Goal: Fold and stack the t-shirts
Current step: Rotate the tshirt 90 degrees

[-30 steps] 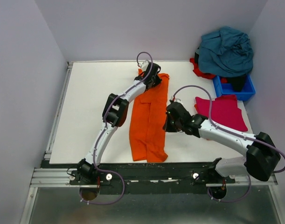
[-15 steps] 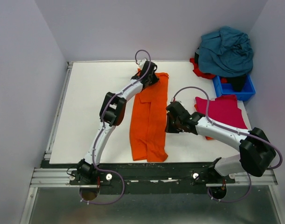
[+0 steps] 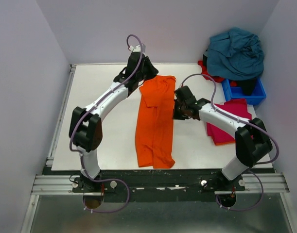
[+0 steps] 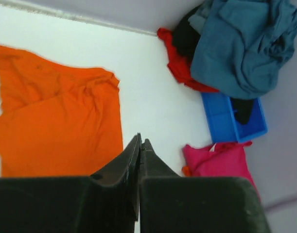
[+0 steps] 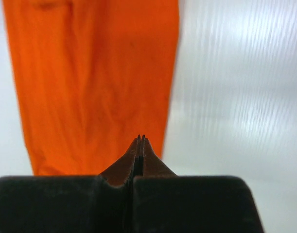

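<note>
From above, the orange t-shirt (image 3: 155, 121) lies as a long folded strip mid-desk (image 3: 99, 126). The left claw (image 3: 149, 68) sits by its far left corner and the right claw (image 3: 179, 104) by its right edge. A folded magenta t-shirt (image 3: 238, 110) lies to the right. The teal t-shirt (image 3: 235, 53) and red t-shirt (image 3: 211, 75) are heaped behind the blue bin (image 3: 245, 92).

Left wrist view: the claw (image 4: 142, 143) is narrow, barely a slit, and holds nothing above the bare desk beside the orange cloth (image 4: 56, 126).

Right wrist view: the claw (image 5: 140, 141) is pinched closed and empty over the orange strip's (image 5: 90, 73) edge.
</note>
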